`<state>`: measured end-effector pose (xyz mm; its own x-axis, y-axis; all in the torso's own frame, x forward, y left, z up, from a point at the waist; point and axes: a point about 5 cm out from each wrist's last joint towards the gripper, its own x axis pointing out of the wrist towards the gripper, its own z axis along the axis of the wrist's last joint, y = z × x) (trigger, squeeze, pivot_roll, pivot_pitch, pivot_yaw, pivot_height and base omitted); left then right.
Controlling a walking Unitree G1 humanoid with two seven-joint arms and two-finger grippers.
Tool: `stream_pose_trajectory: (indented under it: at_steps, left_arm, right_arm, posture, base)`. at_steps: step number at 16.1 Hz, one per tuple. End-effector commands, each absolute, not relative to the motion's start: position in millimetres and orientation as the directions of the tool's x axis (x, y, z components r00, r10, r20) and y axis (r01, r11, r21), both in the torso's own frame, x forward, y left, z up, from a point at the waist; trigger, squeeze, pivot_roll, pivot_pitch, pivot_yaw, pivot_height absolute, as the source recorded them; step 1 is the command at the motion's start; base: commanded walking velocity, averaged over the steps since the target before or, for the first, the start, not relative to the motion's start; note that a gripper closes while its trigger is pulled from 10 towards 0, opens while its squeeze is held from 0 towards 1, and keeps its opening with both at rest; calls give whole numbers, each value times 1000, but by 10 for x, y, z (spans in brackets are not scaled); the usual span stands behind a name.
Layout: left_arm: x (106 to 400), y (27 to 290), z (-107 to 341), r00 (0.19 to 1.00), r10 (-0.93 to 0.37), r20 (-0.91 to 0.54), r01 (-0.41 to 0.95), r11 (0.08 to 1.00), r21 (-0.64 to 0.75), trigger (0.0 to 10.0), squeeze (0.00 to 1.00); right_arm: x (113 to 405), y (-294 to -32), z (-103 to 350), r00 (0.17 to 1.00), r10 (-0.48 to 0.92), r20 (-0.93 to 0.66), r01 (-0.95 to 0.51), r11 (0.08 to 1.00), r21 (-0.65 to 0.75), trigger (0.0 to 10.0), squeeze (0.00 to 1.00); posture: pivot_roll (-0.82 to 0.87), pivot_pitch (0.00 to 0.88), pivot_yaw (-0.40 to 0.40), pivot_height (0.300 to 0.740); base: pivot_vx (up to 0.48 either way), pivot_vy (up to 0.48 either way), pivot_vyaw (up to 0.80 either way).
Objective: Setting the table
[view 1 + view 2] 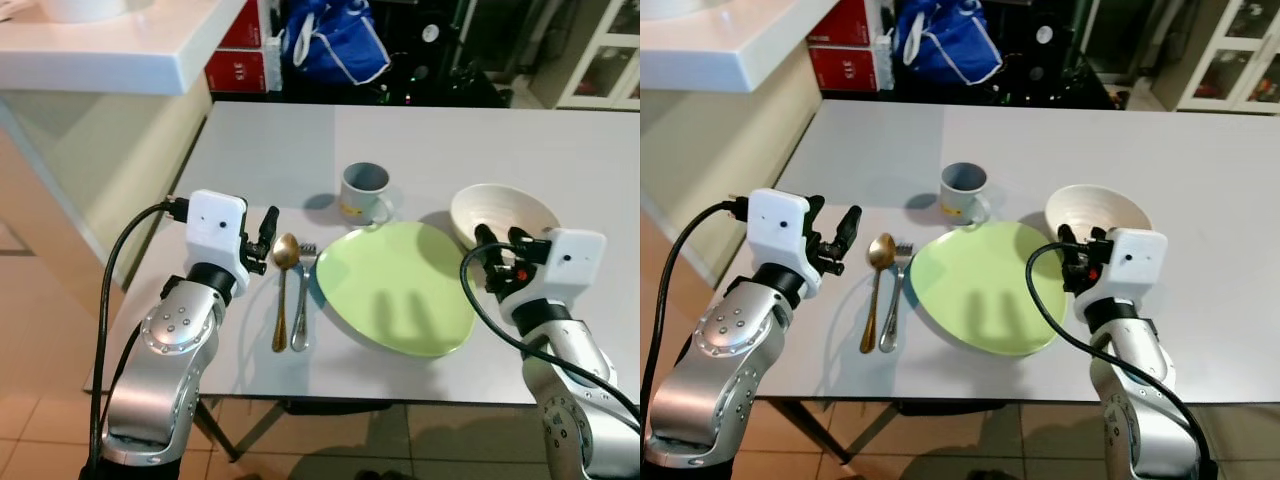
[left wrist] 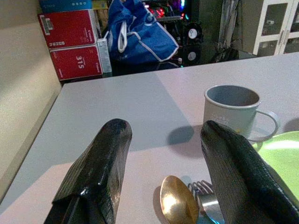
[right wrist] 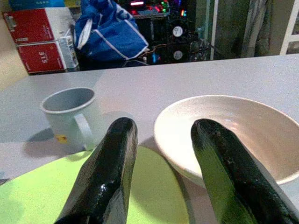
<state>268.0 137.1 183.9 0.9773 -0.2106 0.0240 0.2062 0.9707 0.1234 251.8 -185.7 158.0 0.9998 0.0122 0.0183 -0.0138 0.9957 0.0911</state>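
Five pieces of tableware sit on the pale grey table [image 1: 560, 140] in front of me: a lime green plate [image 1: 400, 285] near the front edge, a grey mug [image 1: 363, 192] just behind it with its handle turned towards the plate, a cream bowl [image 1: 505, 213] off the plate's right rear, and a gold spoon [image 1: 283, 287] and a silver fork [image 1: 302, 300] lying side by side just left of the plate, handles towards me. The fork's tines are just to the right of the spoon's bowl in the left wrist view.

My left gripper [image 1: 266, 240] hovers just left of the spoon's bowl, fingers spread apart and holding nothing; through its wrist camera I see the spoon and fork between the two black fingers [image 2: 100, 172]. My right gripper [image 1: 497, 250] sits at the near rim of the bowl, beside the plate's right edge, fingers likewise parted with nothing between them. I cannot tell if a fingertip touches the bowl.

Beyond the table's far edge I see a blue bag [image 1: 332, 42] with white trim, red boxes [image 2: 74, 44] stacked beside it, and dark equipment with small lights. A white counter [image 1: 120, 50] on a beige base stands to my left, a white glass-fronted cabinet [image 1: 605, 55] at far right. Floor tiles [image 1: 40, 340] are peach-coloured.
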Motion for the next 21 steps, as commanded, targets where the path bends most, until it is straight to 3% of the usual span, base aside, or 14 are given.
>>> stream_pose_trajectory:
  at_steps: [1, 10, 14, 18, 21]
  left_arm:
    - [2674, 1407, 1880, 981, -192, 43, 185, 974, 128, 10000, 0]
    - [2739, 1460, 1956, 977, -203, 62, 191, 968, 162, 10000, 0]
    - [2715, 1495, 1934, 981, -189, 53, 178, 971, 161, 10000, 0]
    - [2678, 1353, 1835, 980, -196, 41, 190, 974, 123, 10000, 0]
    - [2683, 1357, 1853, 979, -199, 42, 193, 975, 113, 10000, 0]
  right_arm:
    - [2524, -1811, 1653, 999, 24, 30, -27, 996, 87, 10000, 0]
    - [2567, -1716, 1596, 1000, 22, 2, -22, 989, 143, 10000, 0]
    - [2585, -1644, 1614, 999, 45, -5, -44, 989, 141, 10000, 0]
    - [2621, -1886, 1621, 999, -13, -34, 17, 994, 109, 10000, 0]
    - [2616, -1847, 1609, 999, 9, -40, -4, 995, 100, 10000, 0]
  posture:
    - [1, 0, -12, 740]
    - [49, 0, 28, 740]
    - [22, 0, 4, 740]
    - [-6, 0, -32, 740]
    - [-12, 0, -24, 740]
  base:
    - [0, 0, 0]
    - [0, 0, 0]
    - [0, 0, 0]
    - [0, 0, 0]
    - [-82, 0, 0]
